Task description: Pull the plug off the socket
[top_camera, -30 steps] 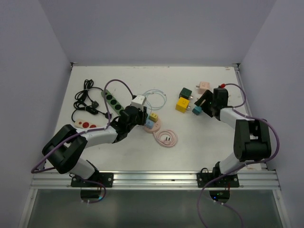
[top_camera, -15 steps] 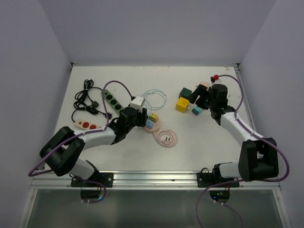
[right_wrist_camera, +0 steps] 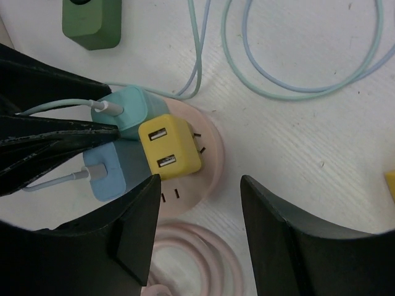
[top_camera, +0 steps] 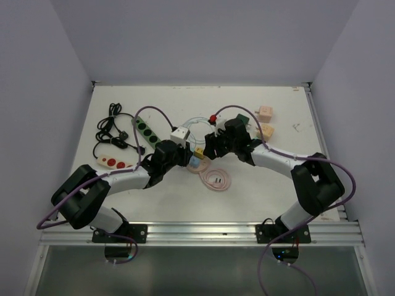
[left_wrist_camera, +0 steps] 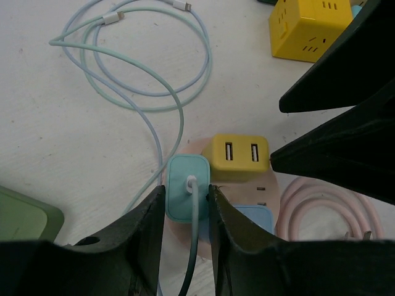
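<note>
A round pink socket (right_wrist_camera: pixel 203 166) lies mid-table and carries three plugs: teal (left_wrist_camera: pixel 188 194), yellow (right_wrist_camera: pixel 168 148) and blue (right_wrist_camera: pixel 111 169). The teal plug has a pale cable running from its top. My left gripper (left_wrist_camera: pixel 187 203) is shut on the teal plug, one finger pressed against each side. My right gripper (right_wrist_camera: pixel 199 185) hangs open just above the socket's near rim, its left finger close beside the yellow plug and nothing between the fingers. In the top view both grippers, left (top_camera: pixel 179 154) and right (top_camera: pixel 213 148), meet over the socket (top_camera: pixel 196 161) from opposite sides.
The socket's pink cord coil (top_camera: pixel 217 179) lies right beside it. Pale looped cables (left_wrist_camera: pixel 136 55) spread behind. A green power strip (top_camera: pixel 147 131), a red-buttoned strip (top_camera: pixel 111 162) and black cable (top_camera: pixel 111 123) sit left. A yellow cube (left_wrist_camera: pixel 308 31) and pink cubes (top_camera: pixel 265 111) sit right.
My right arm has swung left from the cubes at the right to the socket. My left gripper stayed at the socket, widened briefly and closed on the teal plug.
</note>
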### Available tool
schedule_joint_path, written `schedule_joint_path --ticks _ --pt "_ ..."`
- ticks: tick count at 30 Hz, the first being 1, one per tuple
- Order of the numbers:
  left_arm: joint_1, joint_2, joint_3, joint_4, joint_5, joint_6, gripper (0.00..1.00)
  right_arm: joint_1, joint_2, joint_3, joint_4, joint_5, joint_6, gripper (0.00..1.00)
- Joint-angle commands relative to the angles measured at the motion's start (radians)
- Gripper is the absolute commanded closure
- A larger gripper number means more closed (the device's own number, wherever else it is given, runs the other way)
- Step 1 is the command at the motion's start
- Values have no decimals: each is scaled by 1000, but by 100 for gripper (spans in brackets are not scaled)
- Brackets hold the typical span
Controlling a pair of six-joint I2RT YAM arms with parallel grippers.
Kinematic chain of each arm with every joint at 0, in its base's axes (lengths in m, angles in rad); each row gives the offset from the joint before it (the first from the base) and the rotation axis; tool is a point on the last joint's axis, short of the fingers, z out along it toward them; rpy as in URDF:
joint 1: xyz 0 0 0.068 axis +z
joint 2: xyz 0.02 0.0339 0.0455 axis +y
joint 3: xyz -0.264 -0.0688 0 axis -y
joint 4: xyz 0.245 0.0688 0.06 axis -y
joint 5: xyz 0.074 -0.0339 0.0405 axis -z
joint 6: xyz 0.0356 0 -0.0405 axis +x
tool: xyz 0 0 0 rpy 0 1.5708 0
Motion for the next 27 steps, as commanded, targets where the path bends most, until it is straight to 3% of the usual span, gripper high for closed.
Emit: schedule_joint_path --ticks 1,12,14,15,21,24,27 --pt "-1 28 -29 -91 12 18 66 28 23 57 50 27 -123 42" --pt "-1 28 -32 -85 18 18 70 88 126 74 145 73 -193 39" --pt "-1 31 -31 -87 18 20 71 91 141 76 154 63 -183 46" --pt "-1 33 -31 -87 18 20 71 94 141 72 169 61 -178 55" --pt "-1 48 -20 -91 19 20 74 95 108 48 214 47 -117 78" --pt "-1 51 -18 -93 19 21 75 95 80 39 224 58 -85 88" --pt "-1 51 -18 -97 15 21 76 94 58 33 226 67 -54 90"
